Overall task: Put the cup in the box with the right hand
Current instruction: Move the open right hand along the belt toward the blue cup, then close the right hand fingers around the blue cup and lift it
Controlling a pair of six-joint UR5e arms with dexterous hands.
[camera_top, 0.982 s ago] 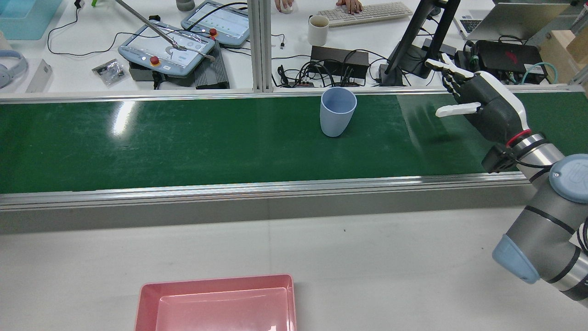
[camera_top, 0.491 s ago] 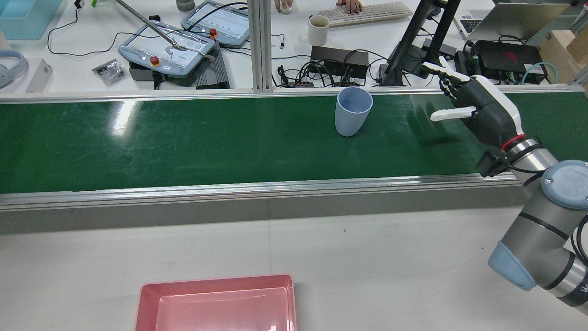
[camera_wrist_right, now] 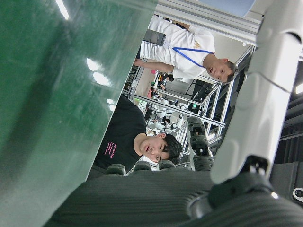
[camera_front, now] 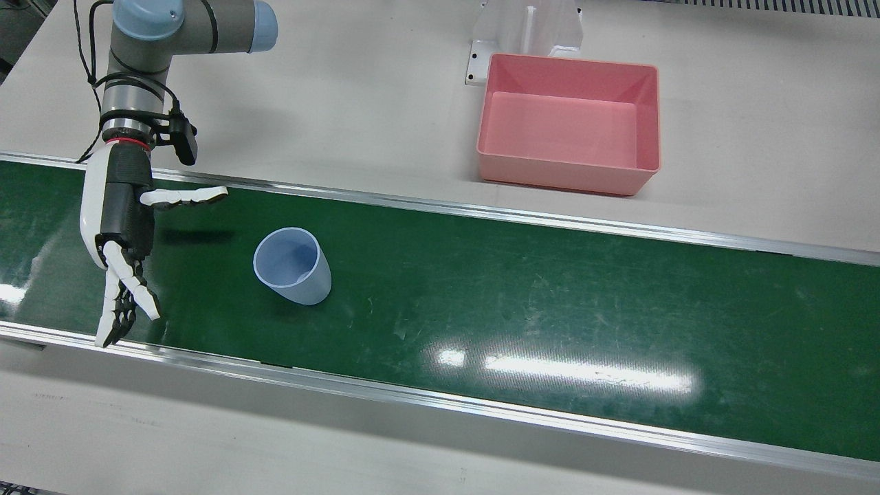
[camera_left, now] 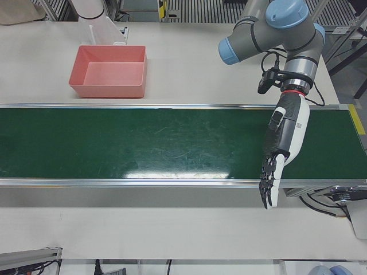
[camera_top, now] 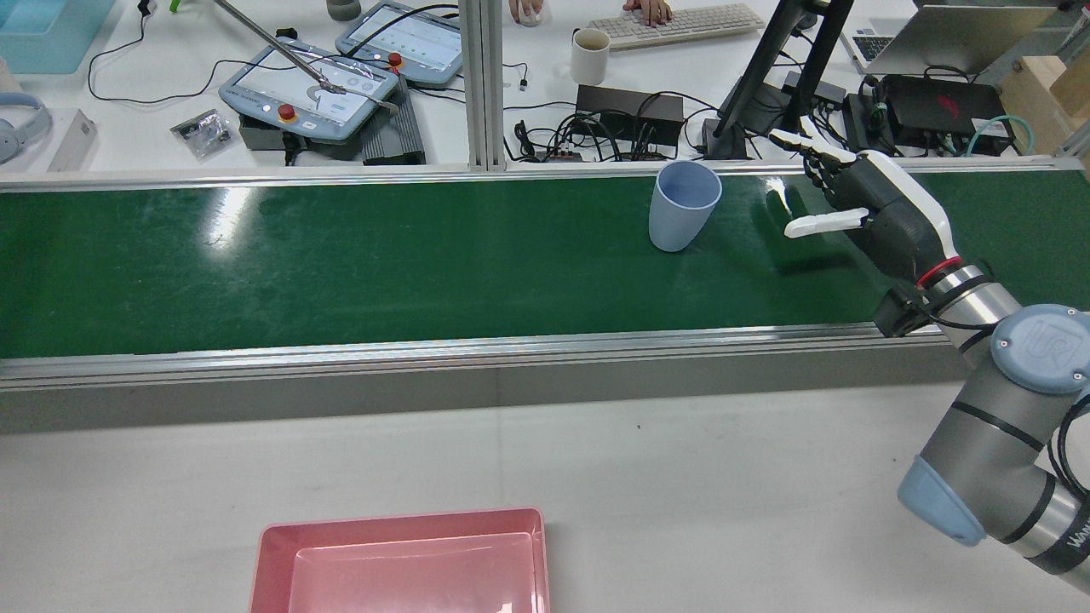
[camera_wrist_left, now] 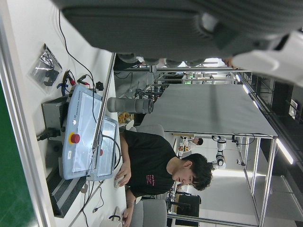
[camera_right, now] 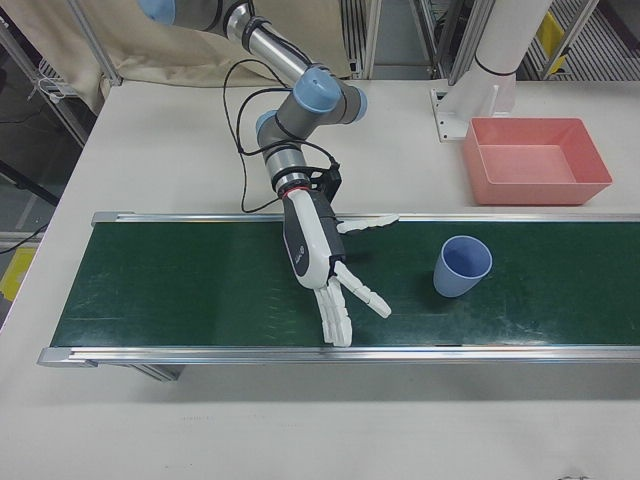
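Blue cup (camera_top: pixel 684 206) has drifted nearer the right robot hand (camera_top: pixel 860 209), fingers spread

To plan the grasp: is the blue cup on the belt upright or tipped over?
Upright. The cup stands on its base on the green belt, open rim facing up.

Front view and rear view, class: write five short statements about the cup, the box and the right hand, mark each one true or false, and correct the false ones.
1. The cup stands upright on the green belt. True.
2. The right hand is closed around the cup. False: it is open, beside the cup, with a gap between them.
3. The pink box has something in it. False: it is empty.
4. The box sits off the belt, on the white table. True.
5. The cup lies inside the box. False: it is on the belt.
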